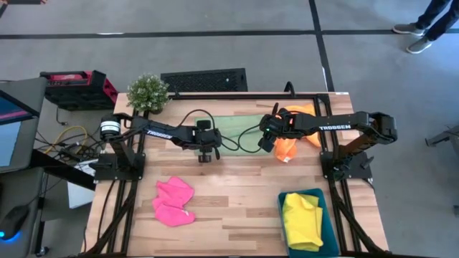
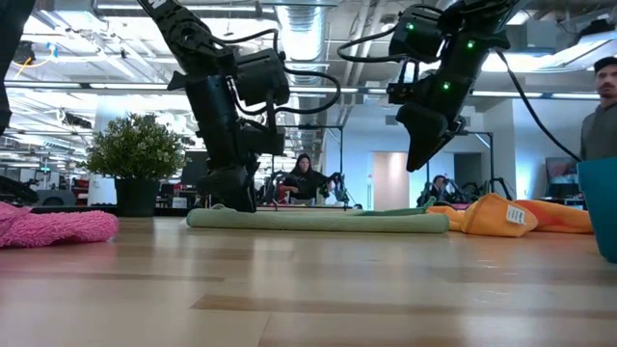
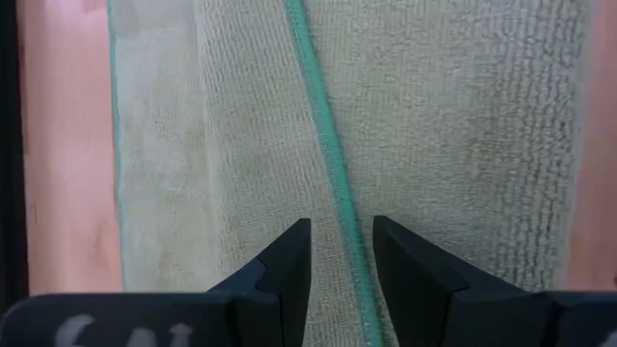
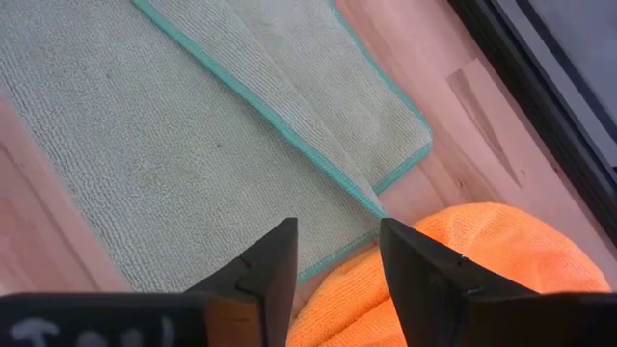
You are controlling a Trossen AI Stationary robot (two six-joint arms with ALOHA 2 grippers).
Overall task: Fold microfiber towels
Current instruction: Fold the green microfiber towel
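Note:
A light green towel (image 1: 237, 129) with a teal hem lies flat and folded in layers at the table's far middle. My left gripper (image 3: 342, 231) is open and slants down over the towel's near left part (image 2: 231, 200), with a hem line (image 3: 333, 164) running between its fingers. My right gripper (image 4: 337, 231) is open and holds nothing. It hangs well above the towel's right end (image 2: 421, 159), beside the orange towel (image 1: 290, 143), which is heaped at the far right. A pink towel (image 1: 174, 202) lies crumpled near left. A yellow towel (image 1: 303, 218) lies in the teal tray (image 1: 328, 215). My left gripper slants down at the green towel with its fingertips (image 2: 229, 204) level with the cloth. One finger stands on each side of the hem line (image 3: 339, 207). I cannot tell whether they touch the towel. The towel lies flat on the table.
A potted plant (image 1: 148, 92) stands at the far left corner, with a black grille (image 1: 204, 80) behind the far edge. The teal tray is at the near right. Bare wood (image 1: 237, 193) lies between the pink towel and the tray. A person's feet (image 1: 416, 36) show beyond the table.

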